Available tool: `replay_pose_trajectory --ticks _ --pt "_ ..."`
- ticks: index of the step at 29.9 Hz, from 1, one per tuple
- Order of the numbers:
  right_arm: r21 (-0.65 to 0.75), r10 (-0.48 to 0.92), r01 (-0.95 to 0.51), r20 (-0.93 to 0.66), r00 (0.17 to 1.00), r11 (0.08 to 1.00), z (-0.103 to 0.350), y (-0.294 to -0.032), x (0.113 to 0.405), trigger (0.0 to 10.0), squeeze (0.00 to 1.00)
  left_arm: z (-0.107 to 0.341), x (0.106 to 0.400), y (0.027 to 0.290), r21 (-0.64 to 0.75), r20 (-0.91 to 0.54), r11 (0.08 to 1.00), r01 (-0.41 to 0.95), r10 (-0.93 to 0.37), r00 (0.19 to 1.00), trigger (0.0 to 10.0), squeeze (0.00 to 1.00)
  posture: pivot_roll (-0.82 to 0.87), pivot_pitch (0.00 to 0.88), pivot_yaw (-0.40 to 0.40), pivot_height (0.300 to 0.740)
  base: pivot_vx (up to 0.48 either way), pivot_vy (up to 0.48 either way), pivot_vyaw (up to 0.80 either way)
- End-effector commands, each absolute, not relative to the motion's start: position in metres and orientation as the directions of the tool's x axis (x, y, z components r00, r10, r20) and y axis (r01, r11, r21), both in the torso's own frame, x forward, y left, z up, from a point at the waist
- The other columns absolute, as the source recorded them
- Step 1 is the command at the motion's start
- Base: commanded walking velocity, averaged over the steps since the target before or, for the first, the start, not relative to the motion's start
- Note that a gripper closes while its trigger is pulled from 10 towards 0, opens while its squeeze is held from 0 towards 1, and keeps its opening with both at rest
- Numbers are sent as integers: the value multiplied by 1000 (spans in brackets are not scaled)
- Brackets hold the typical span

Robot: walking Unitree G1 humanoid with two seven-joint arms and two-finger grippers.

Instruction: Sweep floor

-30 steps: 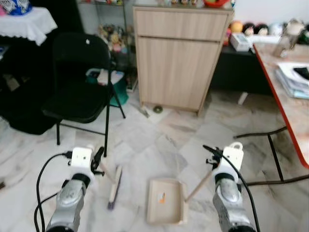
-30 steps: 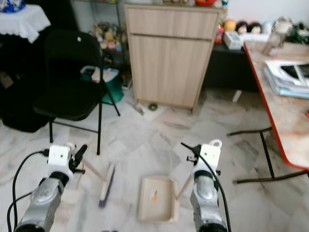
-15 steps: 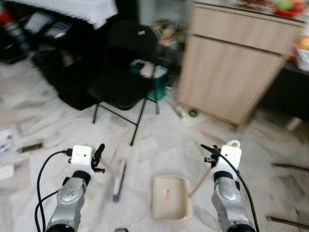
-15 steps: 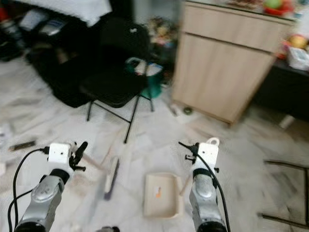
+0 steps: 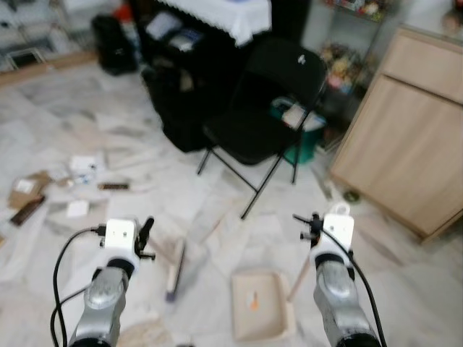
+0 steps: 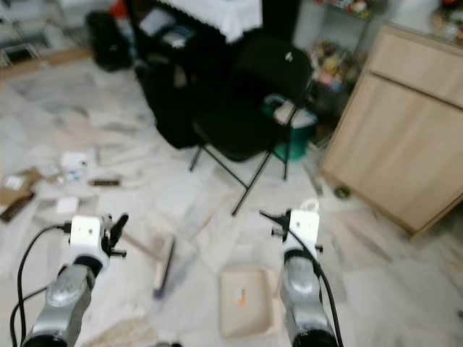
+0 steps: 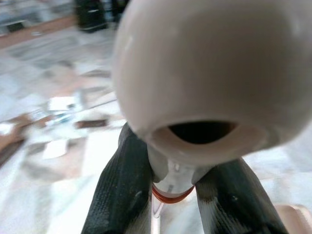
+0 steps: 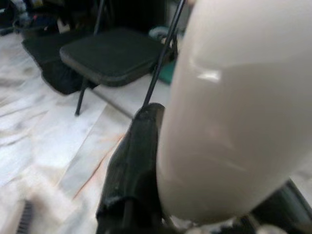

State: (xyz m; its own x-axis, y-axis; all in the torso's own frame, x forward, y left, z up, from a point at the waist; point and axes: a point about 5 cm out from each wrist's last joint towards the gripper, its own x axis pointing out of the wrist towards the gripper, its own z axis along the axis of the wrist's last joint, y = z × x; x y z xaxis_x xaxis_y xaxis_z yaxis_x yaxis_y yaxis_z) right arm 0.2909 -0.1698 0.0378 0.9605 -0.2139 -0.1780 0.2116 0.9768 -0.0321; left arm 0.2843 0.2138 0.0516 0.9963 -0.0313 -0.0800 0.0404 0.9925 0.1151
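Left gripper [image 7: 178, 195] clamped on broom [image 5: 174, 269] handle, right gripper [image 8: 146, 204] pinching dustpan [image 5: 260, 303] handle — carrying stage. Next: reaching floor litter [image 5: 76, 208] — sweeping.

The broom [image 5: 173, 271] handle's rounded end is blocking most of the left wrist view, and the dustpan [image 5: 259, 303] handle is doing likewise in the right. Motion blur is smearing the scraps [image 5: 72, 177] littering the floor beyond recognition.
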Motion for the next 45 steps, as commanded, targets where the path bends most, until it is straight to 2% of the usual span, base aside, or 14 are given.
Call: replay_pose_trajectory --ticks 1,26,45 --pt "-23 -220 219 -147 964 975 44 -172 293 10000 0 54 286 212 119 -65 992 45 -38 997 10000 0 -31 74 -49 740 0 0 800" --pt "-18 -206 205 -145 968 979 45 -171 296 10000 0 55 285 218 126 -51 992 -20 26 998 10000 0 -27 76 -58 740 0 0 791" --pt "9 -202 206 -150 968 979 45 -170 298 10000 0 57 288 213 86 -47 996 1 4 999 10000 0 -28 49 -55 740 0 0 24"
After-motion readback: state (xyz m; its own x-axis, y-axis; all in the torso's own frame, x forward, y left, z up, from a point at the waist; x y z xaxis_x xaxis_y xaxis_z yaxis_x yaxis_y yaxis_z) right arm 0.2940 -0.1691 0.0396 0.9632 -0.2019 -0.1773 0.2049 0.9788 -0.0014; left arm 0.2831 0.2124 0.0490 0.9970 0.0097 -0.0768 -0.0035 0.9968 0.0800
